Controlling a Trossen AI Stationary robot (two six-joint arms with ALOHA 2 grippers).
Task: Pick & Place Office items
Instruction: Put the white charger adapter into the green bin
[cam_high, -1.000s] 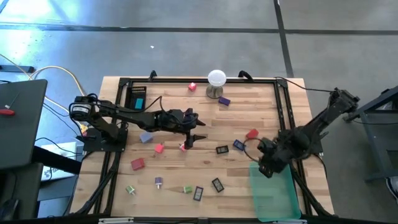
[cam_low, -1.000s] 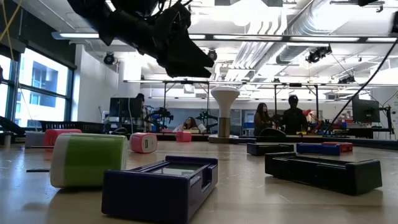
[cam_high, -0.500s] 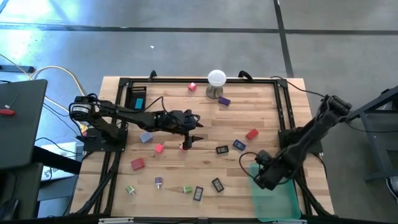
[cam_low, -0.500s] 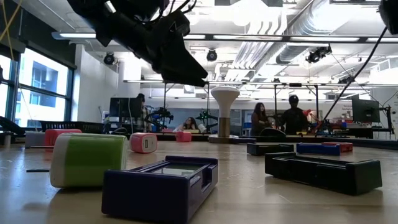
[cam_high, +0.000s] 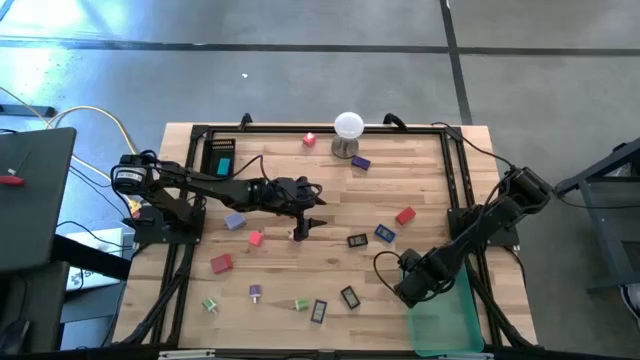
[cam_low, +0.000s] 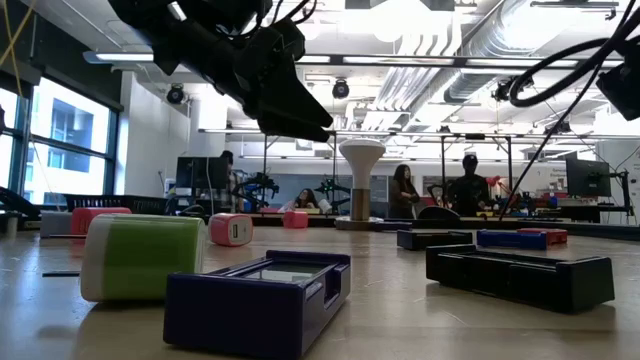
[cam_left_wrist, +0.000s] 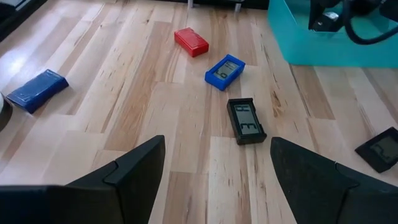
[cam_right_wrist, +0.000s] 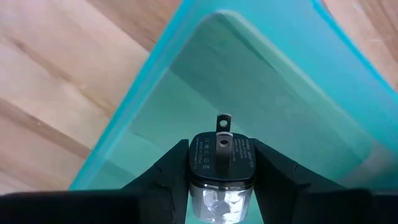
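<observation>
The tabletop (cam_high: 330, 215) is pale planked wood with a visible grain, framed by dark rails, and small hard-plastic office items lie scattered over it. The right gripper (cam_right_wrist: 221, 163) hangs over the far left corner of a translucent teal bin (cam_right_wrist: 298, 93), a smooth-walled, rounded-corner tray at the right front of the tabletop; its fingers (cam_right_wrist: 166, 171) are partly closed, clamped on the two sides of a small black charger block (cam_right_wrist: 221, 155), a blocky piece with a matte black end face and a glossy lower body. The block's two visible metal prongs point back toward the wrist, away from the bin's floor, and its long axis runs along the fingers. In the high view this gripper (cam_high: 408, 285) sits at the bin's far left corner. The left gripper (cam_high: 305, 222) hovers over the middle of the tabletop with its fingers (cam_left_wrist: 134, 168) spread well apart and nothing between them. Ahead of it lie a flat black rectangular piece (cam_left_wrist: 246, 121) with a windowed face, its long axis pointing roughly away from the wrist, a blue one (cam_left_wrist: 224, 70) of similar shape lying at a slant just beyond, a red brick-like block (cam_left_wrist: 191, 42) farther on, and a dark blue slab (cam_left_wrist: 36, 91) off to one side. In the low view a green-and-white rounded block (cam_low: 140, 256) lies on its side just beside a purple open-topped case (cam_low: 258, 300), with a long black case (cam_low: 518, 275) to the right.
</observation>
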